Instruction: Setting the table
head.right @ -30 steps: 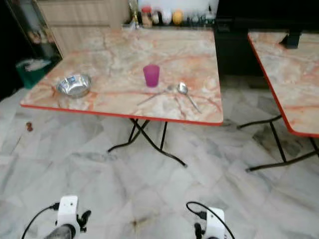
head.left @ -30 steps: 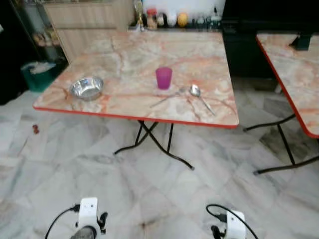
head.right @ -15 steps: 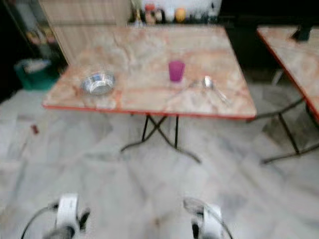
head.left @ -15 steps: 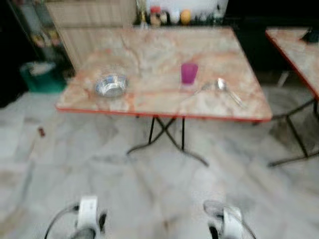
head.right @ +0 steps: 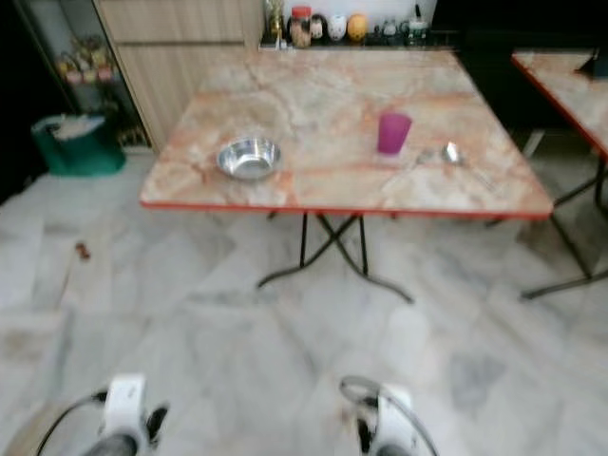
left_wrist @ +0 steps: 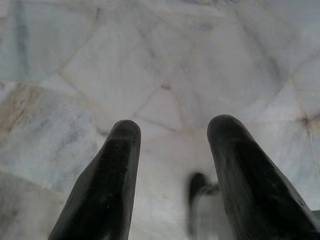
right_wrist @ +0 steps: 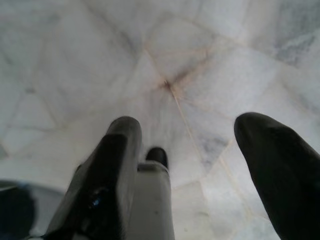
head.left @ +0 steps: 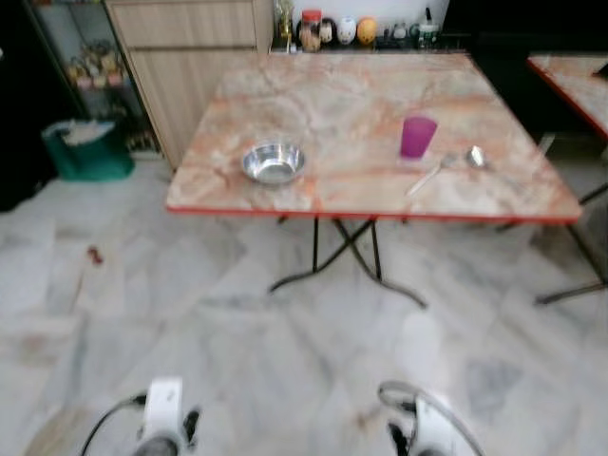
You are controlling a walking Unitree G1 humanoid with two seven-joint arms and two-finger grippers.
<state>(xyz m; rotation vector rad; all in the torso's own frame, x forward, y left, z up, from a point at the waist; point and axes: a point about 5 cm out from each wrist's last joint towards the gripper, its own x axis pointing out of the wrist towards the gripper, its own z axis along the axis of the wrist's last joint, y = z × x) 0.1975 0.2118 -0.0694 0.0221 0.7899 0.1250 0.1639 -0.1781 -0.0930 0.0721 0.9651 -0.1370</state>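
Marble-patterned desk (head.left: 323, 104) with a red edge and folding black legs stands well ahead of both end effectors, across pale marble floor (head.left: 237, 351). A second desk (head.left: 570, 81) of like pattern stands off toward the right arm's side. A wooden cabinet (head.left: 190, 57) and a green bin (head.left: 85, 152) lie beyond and toward the left arm's side.

On the desk: a steel bowl (head.left: 274, 161) near the front edge, nearer the left end effector's line; a magenta plastic cup (head.left: 418, 137) further toward the right; a metal spoon (head.left: 475, 157) just beside the cup, with a second utensil (head.left: 427, 178), possibly a fork, lying next to it, blurred.

Left end effector (left_wrist: 172, 135) hangs low over the floor, fingers parted, holding nothing. Right end effector (right_wrist: 187, 132) likewise, fingers wide apart, empty.

Assessment: bowl is probably light, rigid and slippery; take it across the rim. Cup is light and liable to tip; grip mid-wall. Spoon lies flat; pinch the handle.
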